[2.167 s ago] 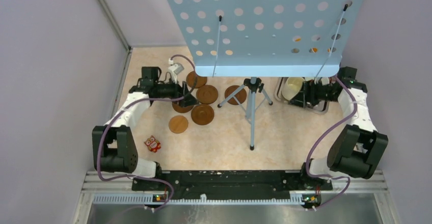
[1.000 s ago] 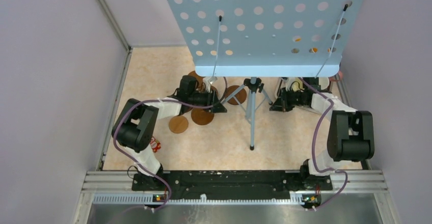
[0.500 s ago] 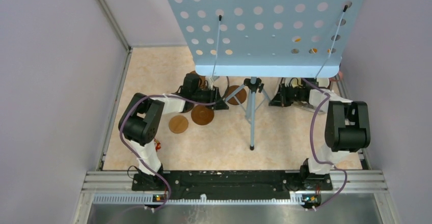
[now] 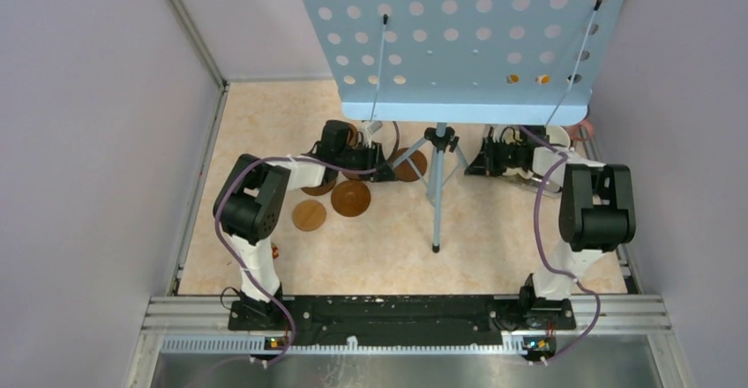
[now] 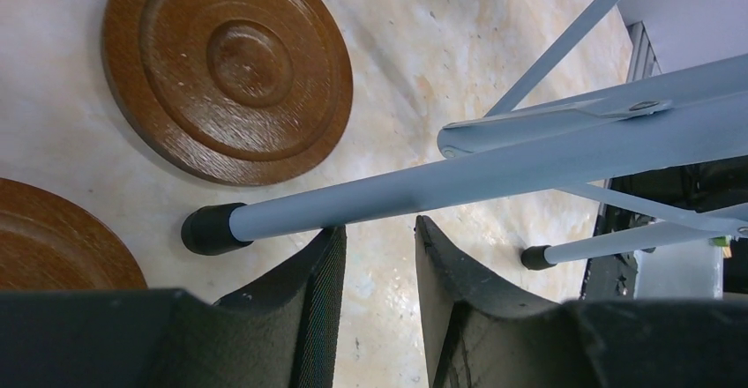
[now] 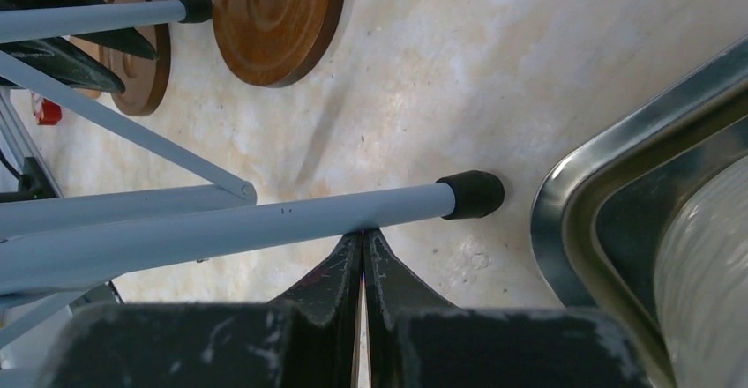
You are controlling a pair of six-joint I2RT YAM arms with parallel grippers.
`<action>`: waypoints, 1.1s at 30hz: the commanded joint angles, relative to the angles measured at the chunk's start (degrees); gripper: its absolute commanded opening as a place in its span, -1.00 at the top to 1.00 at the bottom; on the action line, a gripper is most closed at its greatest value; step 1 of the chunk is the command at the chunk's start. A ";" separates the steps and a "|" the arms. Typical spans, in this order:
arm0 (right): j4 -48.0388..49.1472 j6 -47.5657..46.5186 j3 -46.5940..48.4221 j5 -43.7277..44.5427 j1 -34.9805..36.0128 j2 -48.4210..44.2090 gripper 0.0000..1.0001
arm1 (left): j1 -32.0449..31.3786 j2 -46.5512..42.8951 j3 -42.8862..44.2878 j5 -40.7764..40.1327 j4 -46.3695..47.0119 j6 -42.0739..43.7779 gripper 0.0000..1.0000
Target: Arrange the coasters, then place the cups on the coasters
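Several brown coasters lie left of the stand: a dark one (image 4: 351,197), a lighter flat one (image 4: 309,215), and one (image 4: 407,164) partly behind the tripod. In the left wrist view a ringed coaster (image 5: 228,70) lies ahead, with another (image 5: 53,238) at the left edge. My left gripper (image 4: 381,169) (image 5: 379,238) stands partly open and empty, its tips under a tripod leg (image 5: 397,198). My right gripper (image 4: 476,166) (image 6: 362,240) is shut, its tips against another leg (image 6: 265,220). A pale cup (image 6: 706,282) sits in the steel tray (image 6: 600,194). Other cups are hidden by the stand's panel.
A blue perforated music-stand panel (image 4: 467,35) on a grey tripod (image 4: 435,185) covers the back middle of the table. Walls close in left and right. A small red owl (image 4: 274,249) peeks out beside the left arm's base link.
Both arms have folded inward, bringing the grippers against the tripod legs from either side. The stand and its panel have shifted slightly toward the back.
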 commanded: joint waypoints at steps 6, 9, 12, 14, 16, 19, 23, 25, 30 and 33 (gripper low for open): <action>7.23 2.94 7.03 1.10 0.82 1.96 1.00 | 2.37 0.54 2.42 -5.29 6.72 -3.07 0.01; 9.06 5.09 6.78 1.95 0.82 1.98 1.00 | 2.31 -0.85 -0.39 -8.36 10.50 -5.12 -0.10; 11.93 6.72 5.90 2.68 2.75 2.19 1.00 | 2.22 -1.30 -0.76 -11.05 12.39 -6.30 -0.12; 11.90 6.76 5.96 2.97 3.23 2.47 1.00 | 2.35 -1.28 -0.89 -11.74 13.41 -6.62 -0.12; 11.50 6.99 5.87 2.83 3.37 2.54 1.00 | 2.35 -1.40 -1.33 -11.44 14.09 -6.96 -0.10; 11.49 7.00 4.91 3.08 3.37 1.19 1.00 | 2.24 -2.32 -3.35 -10.83 15.72 -7.60 -0.05; 12.10 9.16 2.03 2.17 3.92 -0.90 1.00 | 2.09 -3.18 -5.35 -9.79 16.88 -10.81 0.14; 13.66 9.64 0.47 2.48 4.51 -1.96 1.00 | 1.53 -4.30 -7.26 -9.85 18.80 -12.34 0.21; 18.24 13.50 -2.99 4.83 4.97 -4.24 1.00 | -0.32 -7.33 -9.73 -12.43 20.05 -13.87 0.28; 24.38 17.83 -5.10 6.95 5.09 -5.05 1.00 | -1.44 -7.40 -10.03 -15.19 21.48 -15.88 0.30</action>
